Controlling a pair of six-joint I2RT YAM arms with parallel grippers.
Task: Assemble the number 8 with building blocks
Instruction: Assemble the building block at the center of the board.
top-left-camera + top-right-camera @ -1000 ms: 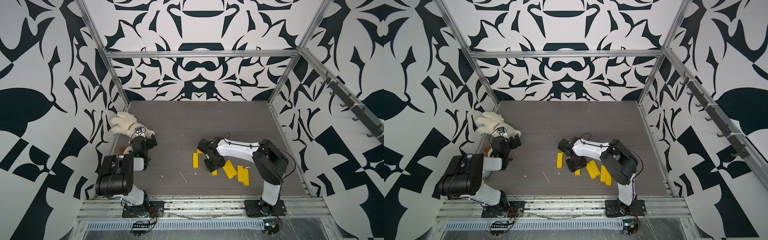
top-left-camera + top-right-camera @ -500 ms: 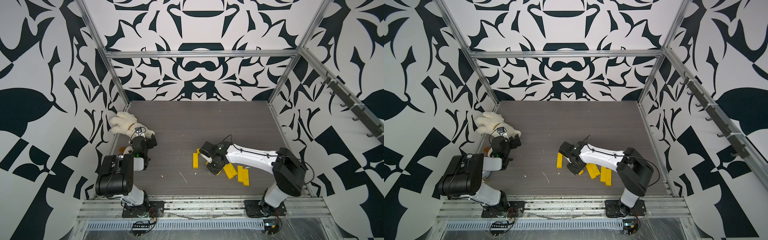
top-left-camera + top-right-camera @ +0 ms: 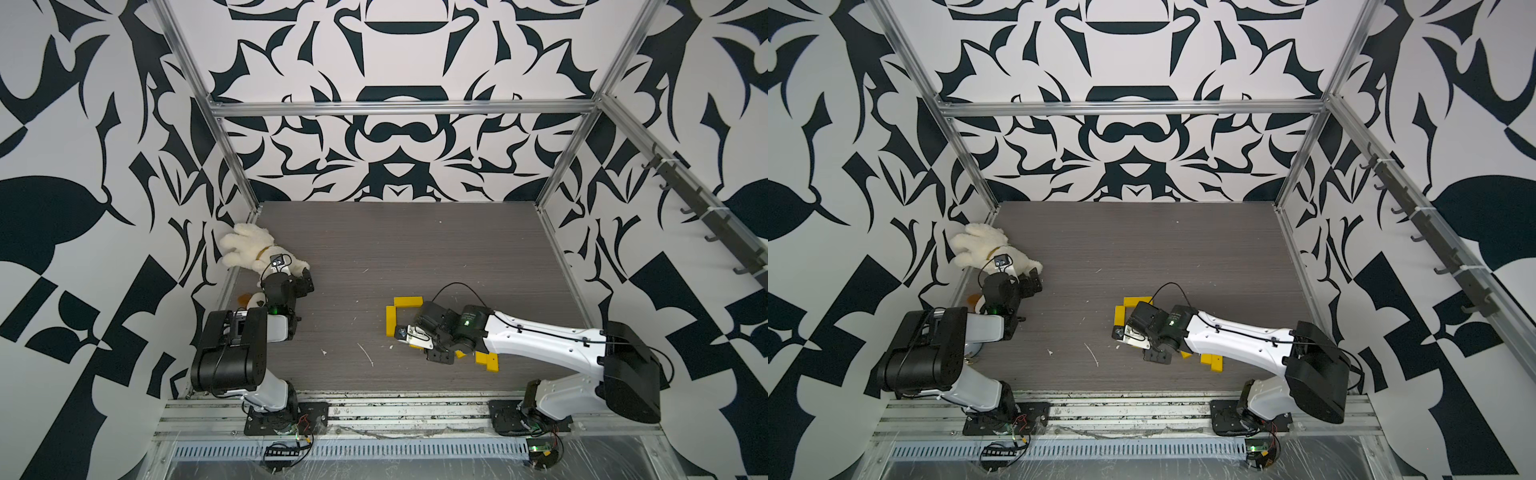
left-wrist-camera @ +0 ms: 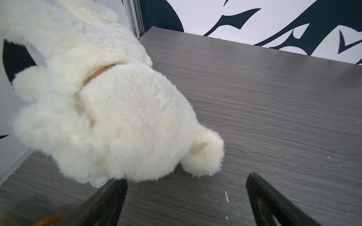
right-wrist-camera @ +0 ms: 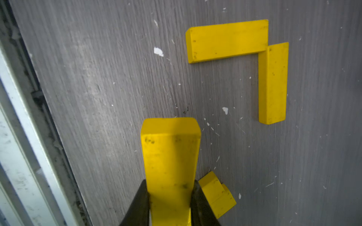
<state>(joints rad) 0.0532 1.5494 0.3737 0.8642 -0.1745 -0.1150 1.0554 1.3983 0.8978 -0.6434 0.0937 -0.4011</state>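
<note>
Tabletop of dark grey wood grain [image 3: 415,249]; fluffy white plush toy [image 3: 249,249] at its left edge; left gripper [image 4: 186,182] spread wide just beside the toy; right gripper [image 5: 170,187] pinching flat yellow bar [image 5: 170,152] near two yellow bars [image 5: 227,41] touching in an L.

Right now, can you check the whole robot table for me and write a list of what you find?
Surface: grey wood-grain table, dotted with white specks.
Job's things: two laid bars meet in an L; held bar sits in the right gripper; loose bars lie partly hidden under the right arm.
Clutter: white plush toy in the corner near the left arm.
Grippers: left gripper open and empty, beside the toy; right gripper shut on the held bar.
Cables: black cable loops above the right wrist.
Surroundings: black-and-white patterned walls, metal frame, hook rail.
</note>
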